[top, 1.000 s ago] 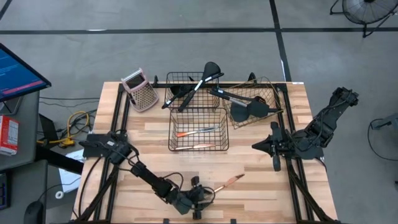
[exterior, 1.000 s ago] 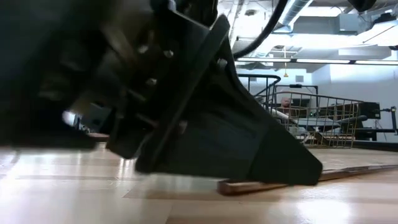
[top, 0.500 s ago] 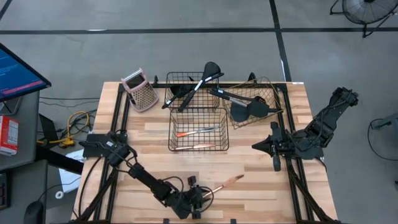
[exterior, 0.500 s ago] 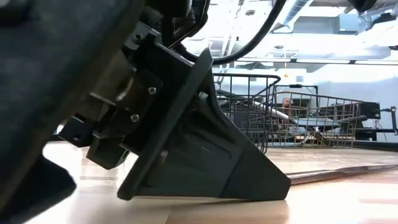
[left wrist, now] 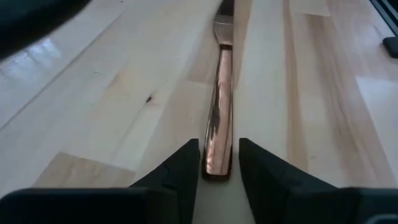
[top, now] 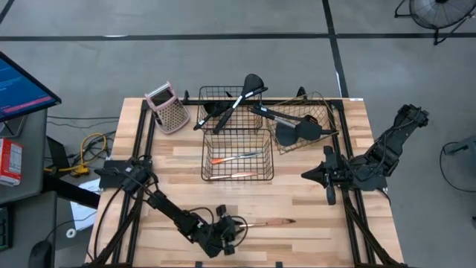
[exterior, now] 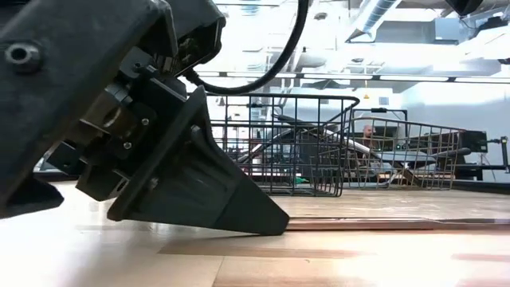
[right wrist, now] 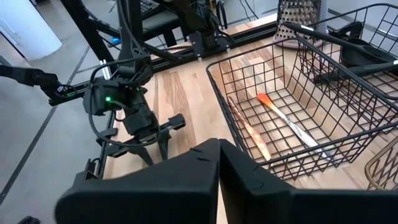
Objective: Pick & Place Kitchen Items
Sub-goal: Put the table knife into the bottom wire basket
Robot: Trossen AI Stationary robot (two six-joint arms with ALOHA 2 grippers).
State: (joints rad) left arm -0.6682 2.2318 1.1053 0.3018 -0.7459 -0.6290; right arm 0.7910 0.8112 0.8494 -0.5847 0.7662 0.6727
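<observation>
The slim copper-handled metal utensil you are after is now lying level across the lower centre of the high view, where a second ago it was angling up toward the right; the left gripper has been swinging in behind its handle end and narrowing. In the left wrist view its two dark fingers are bracketing the copper handle, sitting just beside each flank; you cannot tell yet whether they are pinching it. That is putting you on the verge of a pick.

You are seeing three wire baskets, two black and one brass-coloured; the middle one is holding two thin orange-handled pieces. The right gripper, clenched and empty, is waiting at right.
</observation>
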